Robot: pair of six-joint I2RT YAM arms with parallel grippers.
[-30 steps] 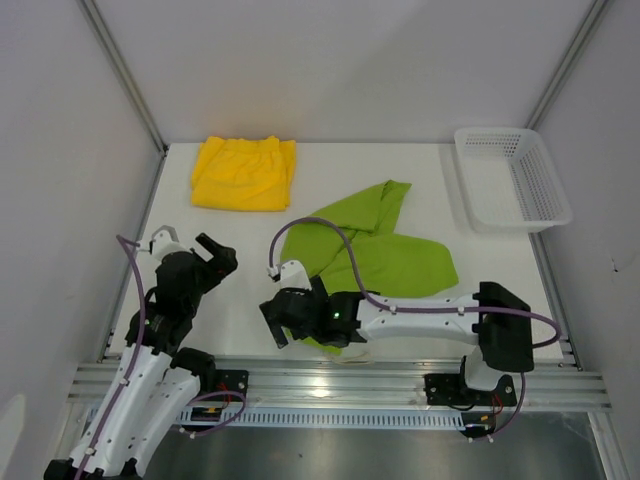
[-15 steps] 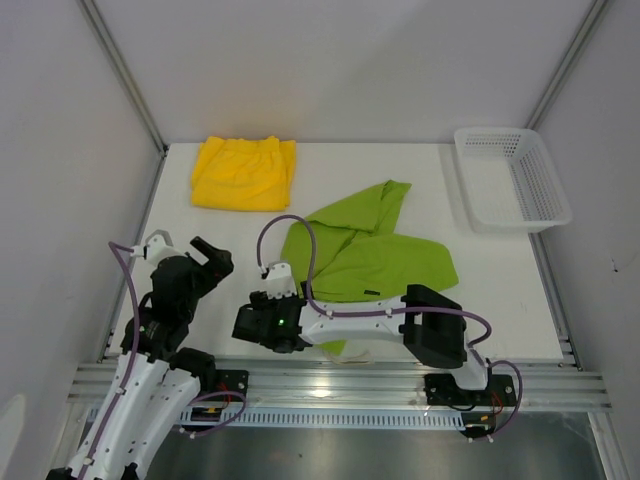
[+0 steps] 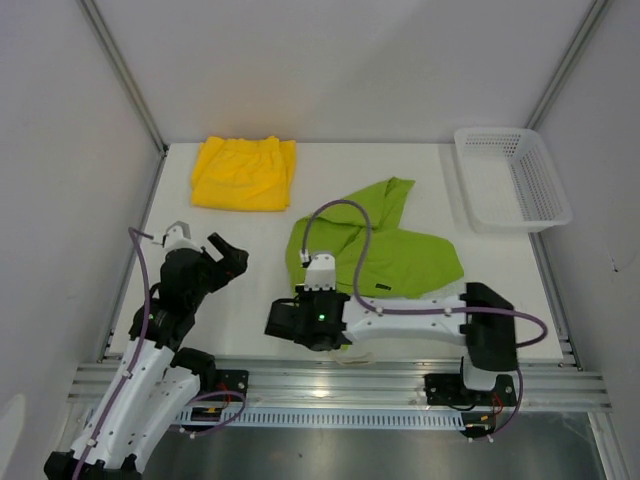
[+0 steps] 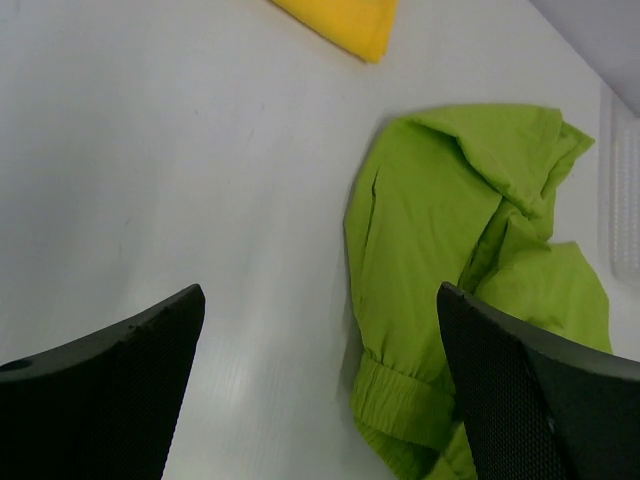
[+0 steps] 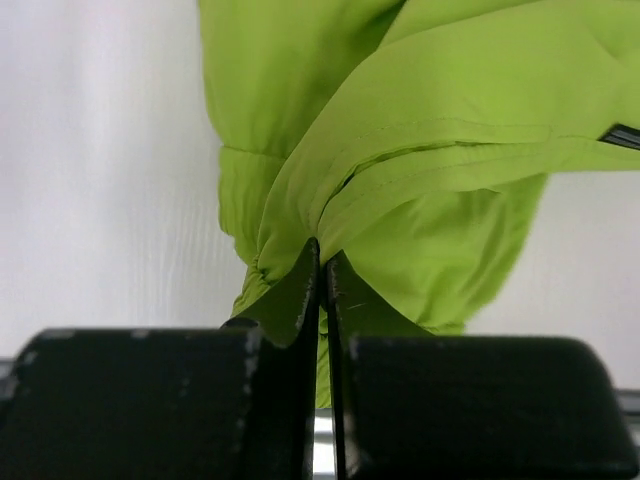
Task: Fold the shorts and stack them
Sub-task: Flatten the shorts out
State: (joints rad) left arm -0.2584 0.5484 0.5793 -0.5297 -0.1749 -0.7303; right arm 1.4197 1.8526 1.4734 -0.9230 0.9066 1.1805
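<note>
From above, the yellow shorts (image 3: 243, 173) lie folded at the upper left of the counter (image 3: 250, 290). The lime green shorts (image 3: 400, 255) lie crumpled mid-frame, and a white basket (image 3: 497, 130) sits upper right. The right tool (image 3: 283, 322) is at the green pair's lower-left edge. Only the right wrist view shows its grip: the tool (image 5: 322, 265) is clenched on a fold of green fabric (image 5: 430, 120). The left wrist view shows the left tool (image 4: 320, 300) spread wide over bare counter, with the green shorts (image 4: 440, 220) at right.
</note>
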